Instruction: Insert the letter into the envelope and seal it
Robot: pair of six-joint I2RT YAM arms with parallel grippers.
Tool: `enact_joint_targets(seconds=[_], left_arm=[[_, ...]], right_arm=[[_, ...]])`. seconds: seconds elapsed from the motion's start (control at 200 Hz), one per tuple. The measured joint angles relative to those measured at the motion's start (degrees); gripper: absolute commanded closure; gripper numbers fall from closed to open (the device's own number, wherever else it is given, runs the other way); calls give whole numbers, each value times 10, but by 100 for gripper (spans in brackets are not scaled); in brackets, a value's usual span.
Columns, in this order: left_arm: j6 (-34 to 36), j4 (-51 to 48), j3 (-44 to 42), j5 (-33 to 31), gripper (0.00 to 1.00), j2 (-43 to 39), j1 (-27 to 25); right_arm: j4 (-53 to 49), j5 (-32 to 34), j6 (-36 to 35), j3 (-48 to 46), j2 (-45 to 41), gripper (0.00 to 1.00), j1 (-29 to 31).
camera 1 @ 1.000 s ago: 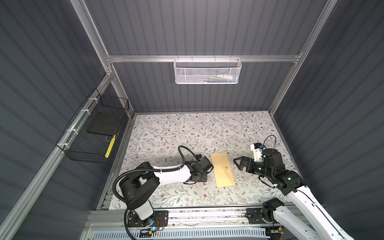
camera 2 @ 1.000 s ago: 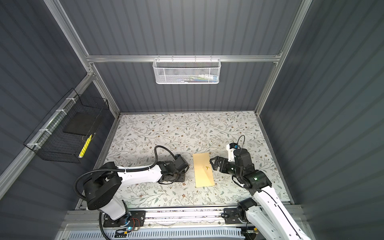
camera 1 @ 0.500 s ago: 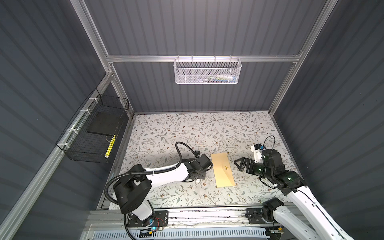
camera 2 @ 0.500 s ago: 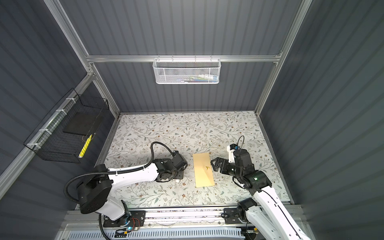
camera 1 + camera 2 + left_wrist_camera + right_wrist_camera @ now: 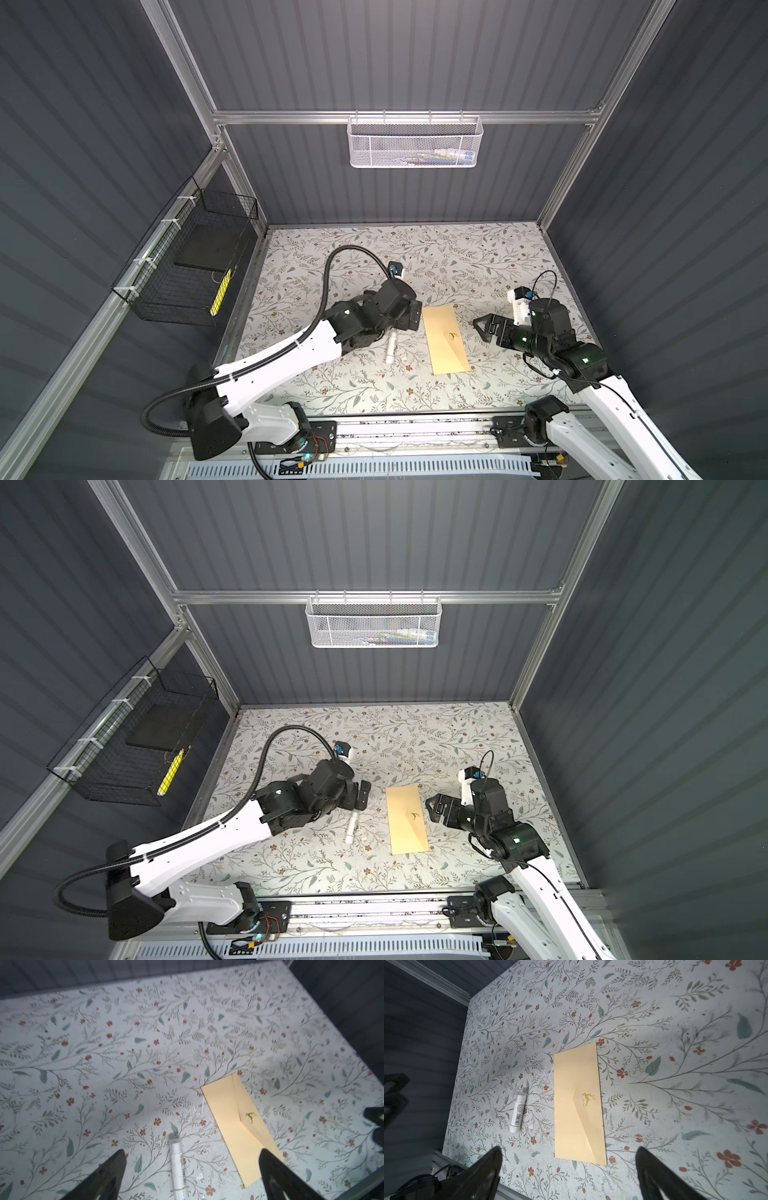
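The tan envelope lies flat on the floral table, its flap folded down and bearing a small gold deer mark. The letter is hidden from every view. A small white stick lies on the table just left of the envelope. My left gripper hovers over the stick's far end, open and empty. To the right of the envelope my right gripper is also open and empty, pointing at it.
A white mesh basket hangs on the back wall. On the left wall there is a black wire basket. A metal rail runs along the table's front edge. Tiny white scraps lie near the stick.
My left gripper has opened and lifted up and back from the table, leaving the white stick lying beside the envelope. The right arm and the envelope have stayed in place.
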Motion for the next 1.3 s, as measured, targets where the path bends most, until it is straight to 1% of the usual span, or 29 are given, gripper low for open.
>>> enact_joint_targets(seconds=[0.085,0.18,0.305,0.395,0.665,0.74,0.83,0.961,1.086,1.301], left_arm=[[41,2,33,-12,0,-21,11],[83,12,58,-9,0,-34,39],[119,21,64,3,0,-43,82],[139,29,63,12,0,-48,101],[208,96,18,11,0,-93,121],[219,114,-1,14,0,-98,148],[226,143,-27,26,0,-98,193],[231,183,-62,48,0,-90,252],[231,227,-84,73,0,-69,301],[231,306,-102,111,0,-19,363]], right_arm=[[-2,9,-6,10,-12,1,-1],[-6,22,-17,21,-34,1,-2],[-14,39,-40,44,-56,1,-2],[-19,50,-59,61,-63,1,-2],[-23,93,-100,73,-60,1,-3],[-14,107,-111,73,-52,1,-8],[9,122,-126,73,-33,1,-19],[56,127,-148,67,-4,1,-52],[114,110,-156,57,27,1,-111],[197,76,-164,57,111,1,-181]])
